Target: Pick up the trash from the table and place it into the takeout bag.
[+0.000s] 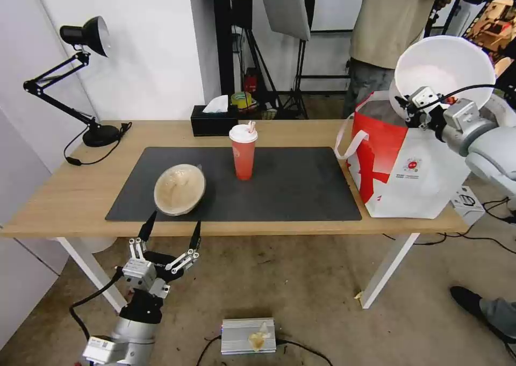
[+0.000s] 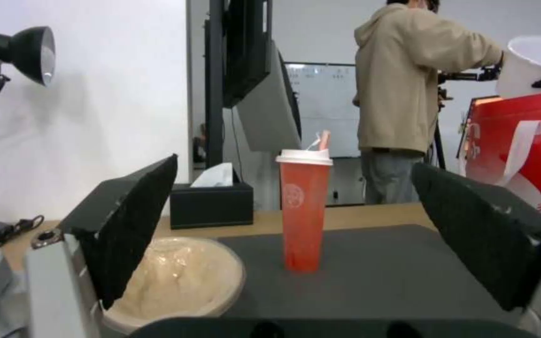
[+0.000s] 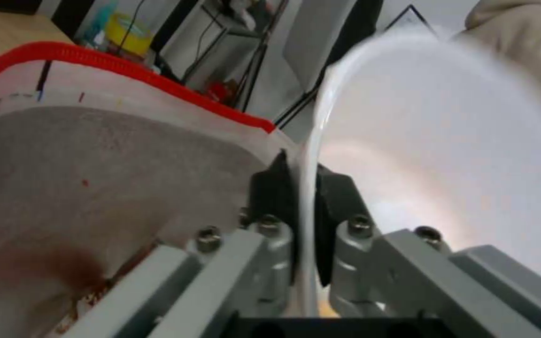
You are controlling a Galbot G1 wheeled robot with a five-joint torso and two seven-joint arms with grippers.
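Observation:
My right gripper (image 1: 408, 107) is shut on the rim of the large white bowl (image 1: 443, 67), which it holds tilted above the open takeout bag (image 1: 403, 167) at the table's right end. In the right wrist view both pads pinch the bowl's thin wall (image 3: 302, 188), with the bag's silver lining (image 3: 95, 188) underneath. The red cup (image 1: 243, 151) with a white lid stands upright on the dark mat (image 1: 301, 188). The tan bowl (image 1: 179, 188) lies tilted at the mat's front left. My left gripper (image 1: 173, 227) hangs open just off the table's front edge (image 1: 269, 227), its fingers (image 2: 133, 220) spread toward the tan bowl (image 2: 183, 281) and the cup (image 2: 304, 211).
A black desk lamp (image 1: 88, 38) stands at the back left corner and a black tissue box (image 1: 213, 121) at the back middle. A person (image 1: 392, 22) stands behind the bag. On the floor lie a silver box (image 1: 248, 335) and cables.

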